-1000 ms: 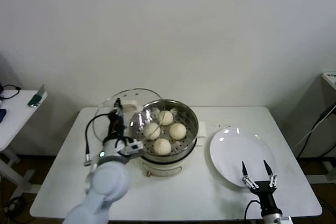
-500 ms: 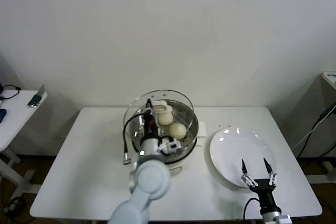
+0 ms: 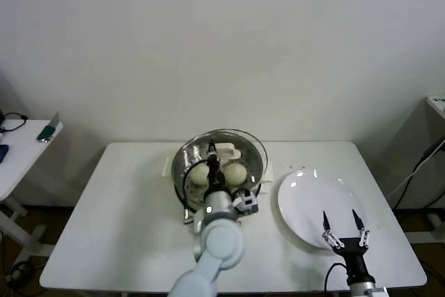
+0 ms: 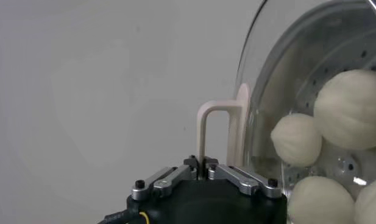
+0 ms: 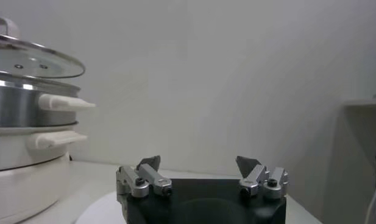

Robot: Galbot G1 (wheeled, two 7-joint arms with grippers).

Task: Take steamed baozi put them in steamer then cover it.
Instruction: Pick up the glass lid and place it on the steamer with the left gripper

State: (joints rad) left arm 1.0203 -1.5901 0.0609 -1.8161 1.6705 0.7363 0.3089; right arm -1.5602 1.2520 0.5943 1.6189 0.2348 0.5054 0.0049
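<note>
The left arm reaches forward and up the middle of the scene, its rounded white forearm nearest the camera and the wrist beyond it. The left pincer (image 3: 213, 152) points away from the robot with its jaws clamped tight on a thin cream handle (image 4: 207, 125). The right arm sits low at the near right edge, its right pincer (image 3: 343, 229) pointing forward, fingers spread wide and gripping nothing.

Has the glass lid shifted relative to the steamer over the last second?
Yes. The glass lid, held by the left gripper, moved from the steamer's left side toward the robot's right and now hangs above its rim.
</note>
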